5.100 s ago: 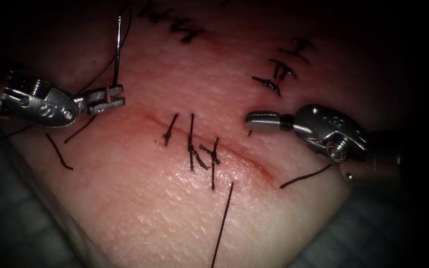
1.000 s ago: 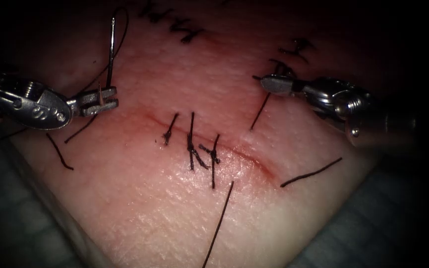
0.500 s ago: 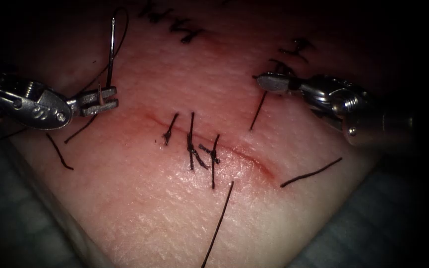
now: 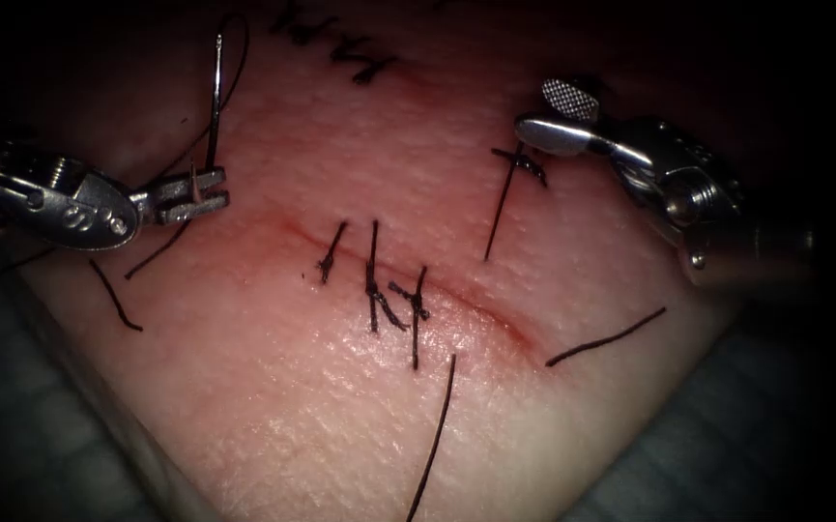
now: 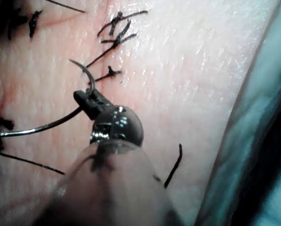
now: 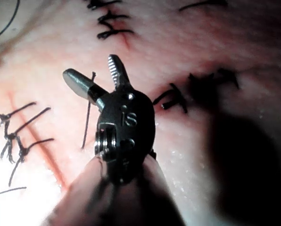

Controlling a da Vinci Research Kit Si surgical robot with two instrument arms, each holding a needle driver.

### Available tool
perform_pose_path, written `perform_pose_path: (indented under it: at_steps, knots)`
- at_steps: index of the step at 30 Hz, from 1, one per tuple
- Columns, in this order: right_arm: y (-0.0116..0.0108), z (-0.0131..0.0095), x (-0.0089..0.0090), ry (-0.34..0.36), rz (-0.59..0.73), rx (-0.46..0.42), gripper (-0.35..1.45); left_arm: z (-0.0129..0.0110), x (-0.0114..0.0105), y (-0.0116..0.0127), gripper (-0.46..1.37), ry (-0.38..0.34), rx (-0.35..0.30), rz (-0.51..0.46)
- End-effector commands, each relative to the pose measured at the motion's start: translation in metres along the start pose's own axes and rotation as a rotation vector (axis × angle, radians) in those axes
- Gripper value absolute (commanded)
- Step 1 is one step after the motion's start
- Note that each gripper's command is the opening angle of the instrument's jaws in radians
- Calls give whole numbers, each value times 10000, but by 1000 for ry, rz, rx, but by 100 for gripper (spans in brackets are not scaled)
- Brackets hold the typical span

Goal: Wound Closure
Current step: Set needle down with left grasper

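Observation:
The cut (image 4: 456, 302) runs slantwise across the tissue (image 4: 321, 406) and carries three dark stitches (image 4: 374, 275). My left tool (image 4: 195, 193) hovers left of the cut, shut on the curved needle (image 4: 215, 106) a short way back from its point. The needle is out of the tissue, and its long part rises to the thread end. In the left wrist view the needle (image 5: 86, 75) curves out of the left tool (image 5: 86, 98). My right tool (image 4: 553, 114) stands open up on the right, holding nothing. A short thread end (image 4: 498, 208) stands just below it. The right wrist view shows the right tool (image 6: 89, 67) spread beside that thread end (image 6: 87, 122).
Loose cut ends of thread lie at the left (image 4: 113, 295) and lower right (image 4: 606, 336); the suture thread runs out of view at the bottom middle (image 4: 434, 435). Older stitch rows (image 4: 360, 60) mark the far tissue. Grey-blue cloth (image 4: 31, 435) lies beyond the tissue's edges.
My right tool carried the short thread end up and away from the cut, then opened and let it go, drawing slightly up and right. The left tool with the needle stayed still.

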Motion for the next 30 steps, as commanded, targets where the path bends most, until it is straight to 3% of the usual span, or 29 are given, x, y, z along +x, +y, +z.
perform_pose_path:
  at_steps: [1,9,11,16,24,30]
  knots:
    - [4,-6,1,0,-22,11,127,0,0,0,-35,0,-2,0]
    - [14,-29,2,-14,-191,54,133,2,0,0,-35,0,-1,12]
    - [14,-38,0,-43,-272,62,132,3,-1,-1,-35,1,-1,18]
    - [6,-48,-3,-120,-307,92,133,4,-2,-1,-35,2,-1,24]
    - [-32,-59,-13,-117,-331,179,126,5,-1,3,-35,4,7,73]
    - [-64,-52,-20,-130,-351,219,122,6,-1,6,-35,9,18,110]
